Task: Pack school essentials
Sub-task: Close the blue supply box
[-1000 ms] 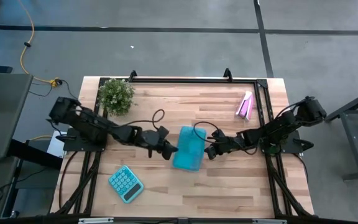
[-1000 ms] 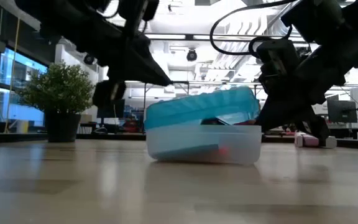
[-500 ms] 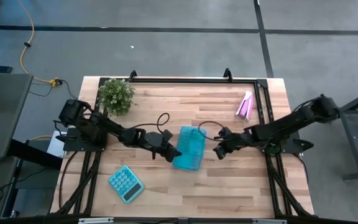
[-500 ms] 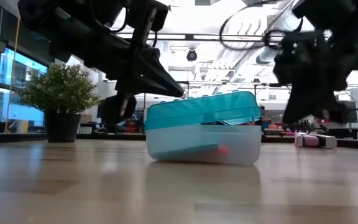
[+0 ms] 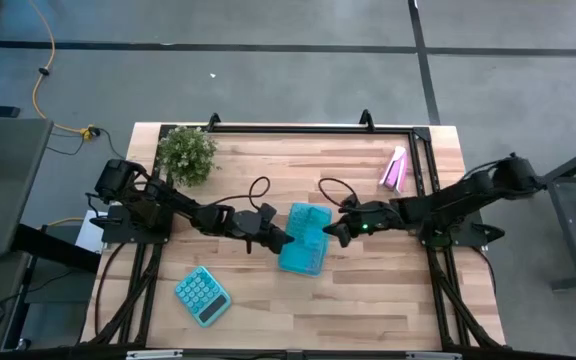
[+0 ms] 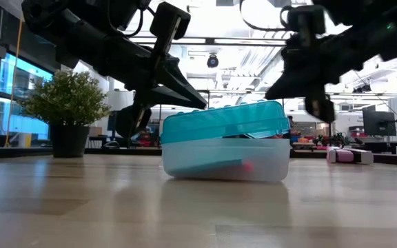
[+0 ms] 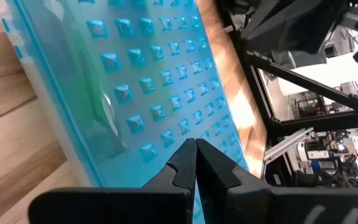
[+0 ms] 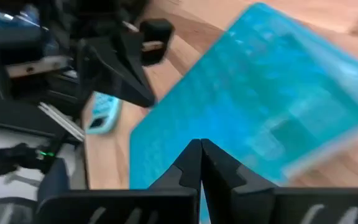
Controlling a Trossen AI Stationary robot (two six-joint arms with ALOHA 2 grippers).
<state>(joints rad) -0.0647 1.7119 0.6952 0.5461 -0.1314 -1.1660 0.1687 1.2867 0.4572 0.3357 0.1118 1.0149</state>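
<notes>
The wooden surface (image 5: 268,300) is holding a clear plastic box (image 6: 225,160) in the middle, with a bumpy teal lid (image 6: 222,121) sitting on top. The lid is not lying flat. In the low view it is tipping, with one end riding higher than the other, and a dark thing is poking out in the gap under it. A pink bit and a long blue-green bit are showing through the box wall, so the school things seem to be sitting inside the box. I cannot tell which things they are.

The step now looks like pushing the lid shut. The left end effector (image 5: 280,240) is sitting at the left edge of the lid. Its two fingers are pinched tight together and holding nothing. The right end effector (image 5: 334,232) is hanging just by the right edge of the lid. Its fingers are pinched together too, with nothing in them.

To do this well, both arms should be pressing straight down on the lid, softly, one on each side. That way the box is not sliding away. The high end needs the push most. If the dark thing is sticking up, it may be blocking the lid, so it should be tucked in first.

A small green plant (image 5: 187,152), a teal calculator (image 5: 202,295) and a pink and purple stapler (image 5: 395,170) are sitting well apart from the box.
</notes>
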